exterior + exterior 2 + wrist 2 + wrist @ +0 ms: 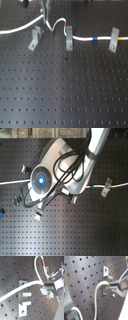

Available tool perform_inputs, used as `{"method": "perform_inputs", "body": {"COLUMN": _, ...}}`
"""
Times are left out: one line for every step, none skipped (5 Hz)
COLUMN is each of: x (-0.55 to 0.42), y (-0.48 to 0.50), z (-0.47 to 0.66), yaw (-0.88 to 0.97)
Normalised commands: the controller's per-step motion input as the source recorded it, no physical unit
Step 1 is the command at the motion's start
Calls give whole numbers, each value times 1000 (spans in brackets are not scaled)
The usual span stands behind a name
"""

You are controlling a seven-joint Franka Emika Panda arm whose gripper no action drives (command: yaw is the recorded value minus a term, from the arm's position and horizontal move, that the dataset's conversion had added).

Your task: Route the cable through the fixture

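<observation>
In the first exterior view, the cable (20,27) enters from the first exterior view's left across the perforated worktop (65,90). It passes above the slanted fixture (35,39), not yet seated in it. The pincer (46,20) is clenched on the cable just beyond. The cable then loops to the middle clip (69,38) and runs through the far clip (115,39).

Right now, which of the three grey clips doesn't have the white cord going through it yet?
The slanted fixture at the first exterior view's left. The cable runs through the other two clips but passes behind this one.
</observation>
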Motion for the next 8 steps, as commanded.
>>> {"method": "perform_inputs", "body": {"x": -22, "y": 356, "z": 120, "yaw": -77}}
{"method": "perform_inputs", "body": {"x": 95, "y": 166, "z": -3, "yaw": -209}}
{"method": "perform_inputs", "body": {"x": -324, "y": 335, "z": 361, "yaw": 243}}
{"method": "perform_inputs", "body": {"x": -164, "y": 472, "z": 244, "yaw": 580}}
{"method": "perform_inputs", "body": {"x": 121, "y": 29, "z": -2, "yaw": 0}}
{"method": "perform_inputs", "body": {"x": 417, "y": -146, "z": -1, "yaw": 146}}
{"method": "perform_inputs", "body": {"x": 392, "y": -158, "z": 77, "yaw": 263}}
{"method": "perform_inputs", "body": {"x": 83, "y": -128, "z": 39, "yaw": 194}}
